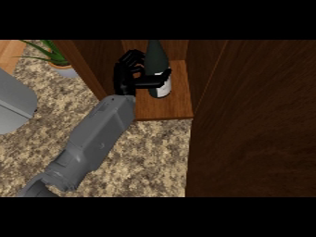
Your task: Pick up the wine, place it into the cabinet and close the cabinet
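My left hand (128,69), top centre of the frame, is curled round the wine bottle (157,65), which stands upright on the cabinet shelf (167,109). I think its base rests on the wood, though my fingers hide part of it. I should uncurl slowly, draw straight back without tipping it, then swing the open cabinet door (263,125), at right, closed.

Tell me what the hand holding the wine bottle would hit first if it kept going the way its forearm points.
Probably the cabinet's back wall. The hand, curled round the wine bottle, points up into the open compartment above the shelf. Nothing else shows ahead, though depth is hard to judge from above.
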Controlling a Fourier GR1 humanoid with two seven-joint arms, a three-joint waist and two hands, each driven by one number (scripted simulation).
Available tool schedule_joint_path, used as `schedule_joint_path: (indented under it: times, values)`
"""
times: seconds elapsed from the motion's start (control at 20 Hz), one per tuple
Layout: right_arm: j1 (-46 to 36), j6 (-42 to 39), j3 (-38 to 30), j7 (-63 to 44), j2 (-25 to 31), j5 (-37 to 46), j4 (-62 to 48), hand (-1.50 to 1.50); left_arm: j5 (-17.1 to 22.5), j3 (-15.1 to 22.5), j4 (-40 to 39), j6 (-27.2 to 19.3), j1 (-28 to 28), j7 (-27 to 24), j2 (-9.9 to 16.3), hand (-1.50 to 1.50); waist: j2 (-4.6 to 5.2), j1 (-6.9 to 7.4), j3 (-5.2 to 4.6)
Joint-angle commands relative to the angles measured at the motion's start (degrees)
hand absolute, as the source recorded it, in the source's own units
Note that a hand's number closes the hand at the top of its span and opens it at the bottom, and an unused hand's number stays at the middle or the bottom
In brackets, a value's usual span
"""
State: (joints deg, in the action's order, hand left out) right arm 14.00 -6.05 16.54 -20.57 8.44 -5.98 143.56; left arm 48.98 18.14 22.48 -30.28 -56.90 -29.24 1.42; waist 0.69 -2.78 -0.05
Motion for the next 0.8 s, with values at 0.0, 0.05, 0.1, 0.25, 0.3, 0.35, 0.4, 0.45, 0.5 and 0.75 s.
schedule_joint_path:
  times: [0.0, 0.05, 0.1, 0.25, 0.3, 0.35, 0.4, 0.45, 0.5, 0.75]
  values:
    - [1.5, 0.0, -3.8, -3.8, 0.9, -7.7, 8.3, -1.50, -1.8, -0.5, -2.2, -3.4, -4.1, 0.2, -0.5, 1.50, -0.42, 0.88, 0.08]
    - [0.8, -0.3, -2.9, -4.1, 1.1, -6.6, 8.6, -1.50, -1.6, -1.8, -5.1, -5.4, -7.7, 0.8, 0.6, 1.50, -0.05, -0.30, 0.06]
    - [1.0, 0.3, -0.5, -4.3, 0.0, -5.0, 7.5, -1.50, -2.4, -1.5, -6.9, -4.9, -6.6, -1.1, 1.0, 1.50, 0.03, -0.25, 0.03]
    - [1.7, -0.8, -0.1, -3.9, 0.2, -5.8, 8.8, -1.50, -4.9, 0.2, -10.0, -7.5, -6.8, -1.0, 3.4, -1.50, -0.07, -0.33, 0.04]
    - [-0.7, -0.1, 0.2, -2.6, -1.0, -3.9, 4.0, -1.50, -5.9, 0.5, -10.9, -8.8, -7.5, -2.7, 1.1, -1.50, 0.13, 0.05, 0.03]
    - [-1.7, -0.1, -1.1, -3.2, -0.8, -5.2, 5.6, -1.50, -6.4, 0.9, -12.7, -7.2, -7.3, -2.2, 2.4, -1.50, 0.50, -0.69, 0.02]
    - [2.1, -1.0, -0.8, -4.0, 0.2, -6.3, 9.3, -1.50, -6.9, 1.5, -12.4, -9.0, -8.4, 0.2, 2.1, -1.50, -0.16, -0.39, 0.07]
    - [0.5, -0.5, -2.9, -6.4, 1.0, -7.3, 11.0, -1.50, -6.9, 1.3, -13.1, -6.6, -6.4, -0.9, 3.4, -1.50, 0.06, -0.44, 0.02]
    - [3.4, -1.6, 0.3, -2.2, 0.1, -4.0, 8.2, -1.50, -7.6, 1.6, -14.4, -7.7, -8.0, 0.2, 3.3, -1.50, -0.02, -0.75, 0.06]
    - [2.1, -2.3, 0.3, -1.0, -0.4, -4.4, 5.6, -1.50, -7.8, 0.2, -16.9, -9.1, -10.5, 1.3, 2.9, -1.50, 0.36, -0.98, 0.04]
